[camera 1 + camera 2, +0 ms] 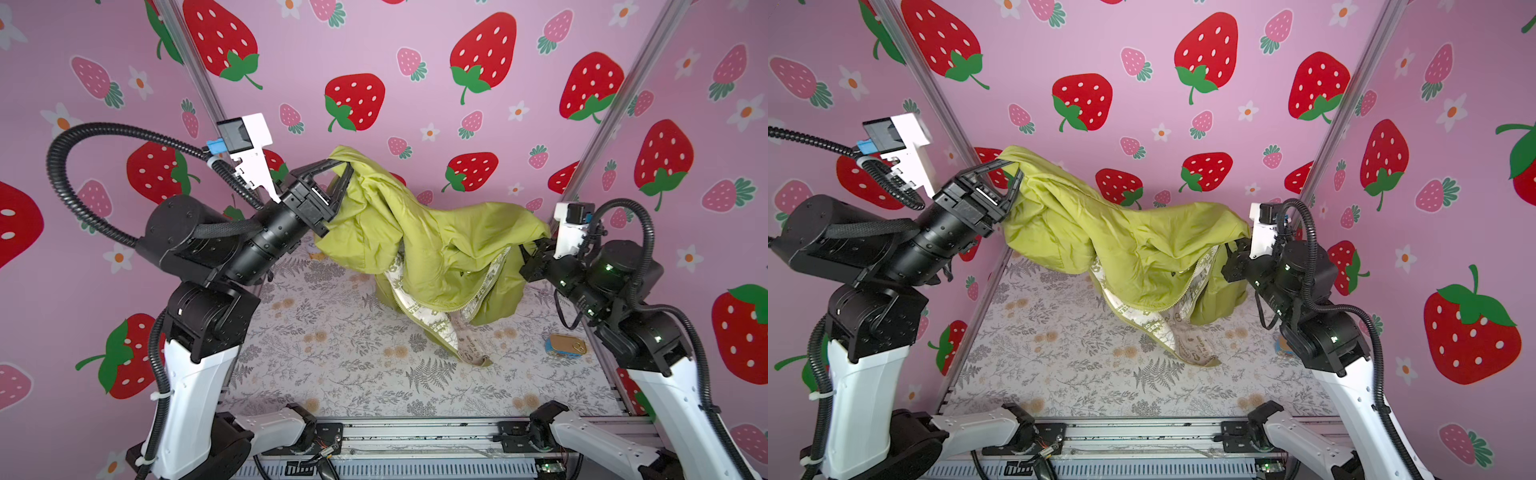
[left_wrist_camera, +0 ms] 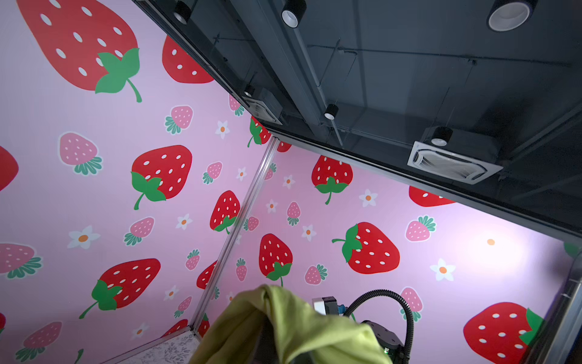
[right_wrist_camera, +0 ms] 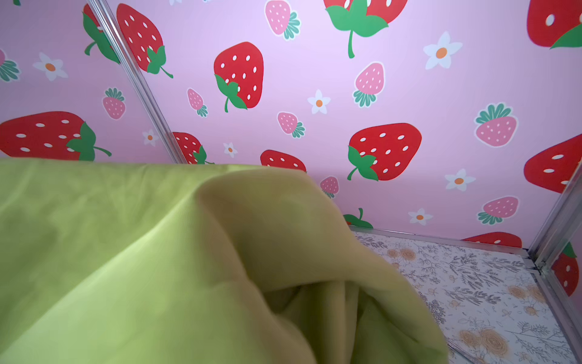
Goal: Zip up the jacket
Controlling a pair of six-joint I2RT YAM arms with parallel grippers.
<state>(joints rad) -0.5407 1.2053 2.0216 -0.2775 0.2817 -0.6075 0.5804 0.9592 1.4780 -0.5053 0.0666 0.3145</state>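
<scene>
One table (image 1: 332, 353) with a floral cover fills the floor of both top views; its near edge is cut by the arm bases. One jacket (image 1: 436, 232) – olive-green and much crumpled – hangs above the table's centre towards 1 o'clock, and only its lowest corner touches the cover at about 5 o'clock of the garment. No print can be made out on the green cloth. In the right wrist view the jacket (image 3: 157, 252) covers the lower left and middle of the picture, so that arm's fingers are hidden.

There are two grippers. The left gripper (image 1: 347, 168), at 10 o'clock of the jacket, has its fingertips pinched together on a fold of cloth, the highest part. The right gripper (image 1: 536, 245), at 3 o'clock, is buried under the fabric edge; it is closed too, and the cloth hangs from it.

One flat tin (image 1: 567, 345) lies at 4 o'clock of the table – in a top view (image 1: 1283, 347) the right arm hides nearly all of it.

The zipper (image 1: 494, 270) stands open, showing two strips of cream lining (image 1: 436, 328); its pull I cannot find.
</scene>
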